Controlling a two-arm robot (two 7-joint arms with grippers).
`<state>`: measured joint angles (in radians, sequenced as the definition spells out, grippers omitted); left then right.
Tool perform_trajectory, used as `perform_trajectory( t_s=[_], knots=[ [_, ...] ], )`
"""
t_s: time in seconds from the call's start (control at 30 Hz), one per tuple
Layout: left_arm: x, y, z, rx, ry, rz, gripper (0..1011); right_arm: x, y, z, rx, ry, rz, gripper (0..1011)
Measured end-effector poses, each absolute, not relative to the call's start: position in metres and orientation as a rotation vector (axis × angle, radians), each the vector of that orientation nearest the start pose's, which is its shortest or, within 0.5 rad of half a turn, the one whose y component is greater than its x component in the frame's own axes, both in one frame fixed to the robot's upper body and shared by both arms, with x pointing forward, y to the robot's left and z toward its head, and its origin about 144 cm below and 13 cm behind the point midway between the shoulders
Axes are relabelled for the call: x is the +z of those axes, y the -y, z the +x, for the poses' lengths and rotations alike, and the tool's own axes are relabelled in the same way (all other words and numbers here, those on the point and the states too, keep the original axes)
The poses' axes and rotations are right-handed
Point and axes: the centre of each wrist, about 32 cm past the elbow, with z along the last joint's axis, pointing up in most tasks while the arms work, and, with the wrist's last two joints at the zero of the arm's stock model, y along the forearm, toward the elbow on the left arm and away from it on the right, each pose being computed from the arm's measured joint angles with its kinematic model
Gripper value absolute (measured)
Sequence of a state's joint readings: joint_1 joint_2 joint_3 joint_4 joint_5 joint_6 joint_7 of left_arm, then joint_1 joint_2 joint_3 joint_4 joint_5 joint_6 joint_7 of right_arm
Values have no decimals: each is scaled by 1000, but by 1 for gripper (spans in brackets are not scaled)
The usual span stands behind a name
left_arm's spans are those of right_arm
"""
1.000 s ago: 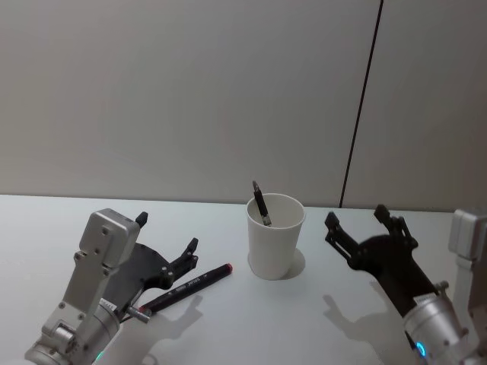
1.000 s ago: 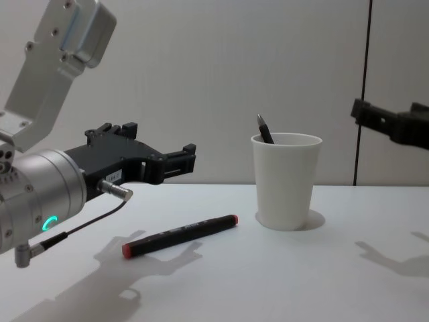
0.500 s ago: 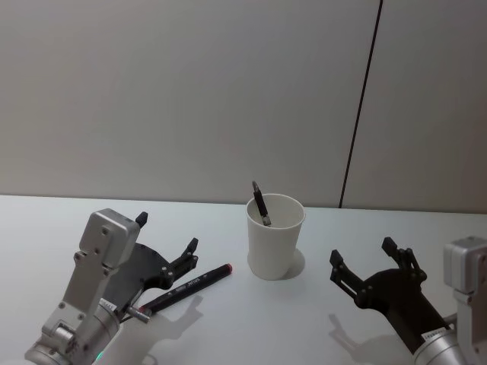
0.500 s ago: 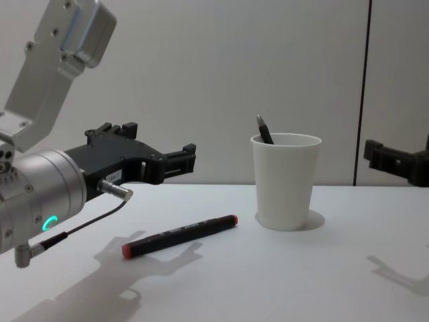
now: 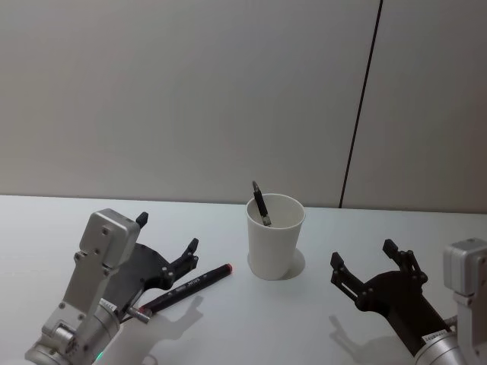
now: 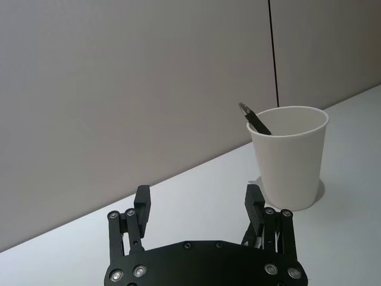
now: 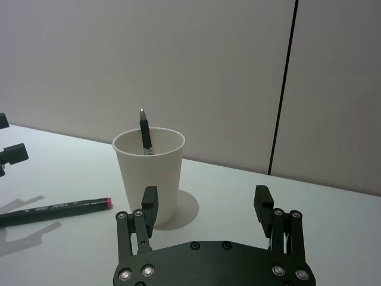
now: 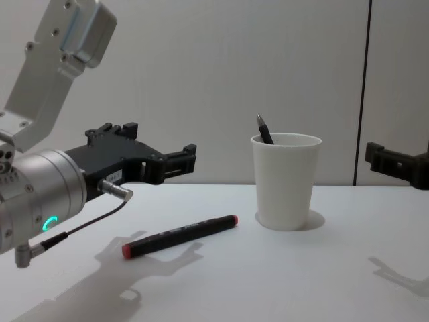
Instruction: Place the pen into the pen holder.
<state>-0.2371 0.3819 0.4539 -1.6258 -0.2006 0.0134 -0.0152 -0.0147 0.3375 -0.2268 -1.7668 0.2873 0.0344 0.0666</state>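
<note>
Head view is our best look: the pen holder (image 5: 275, 247), a white paper cup, stands upright on the table (image 5: 251, 327) with a dark pen (image 5: 261, 204) already inside, leaning on the rim and poking out the top. So that part looks done to us. But a black marker (image 5: 186, 288) with a red end lies flat on the table, left of the cup and apart from it, so we'd guess that's what's left, if it counts. The left end effector (image 5: 167, 232) hangs above the marker's near end, fingers spread wide, empty. The right end effector (image 5: 363, 253) sits low to the cup's right, also wide, holding nothing.
</note>
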Motion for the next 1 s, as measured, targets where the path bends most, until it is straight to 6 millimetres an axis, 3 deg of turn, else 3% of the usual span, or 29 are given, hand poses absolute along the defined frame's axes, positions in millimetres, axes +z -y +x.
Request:
perform_trajectory(
  t_s=[0.4,1.0],
  knots=[
    [1205,-209,496,1039,261,46,1000,1189,237,443,-1230,75,26,1001],
    [1204,-250,501,854,178,63,1000,1189,237,443,-1229,75,26,1001]
  ],
)
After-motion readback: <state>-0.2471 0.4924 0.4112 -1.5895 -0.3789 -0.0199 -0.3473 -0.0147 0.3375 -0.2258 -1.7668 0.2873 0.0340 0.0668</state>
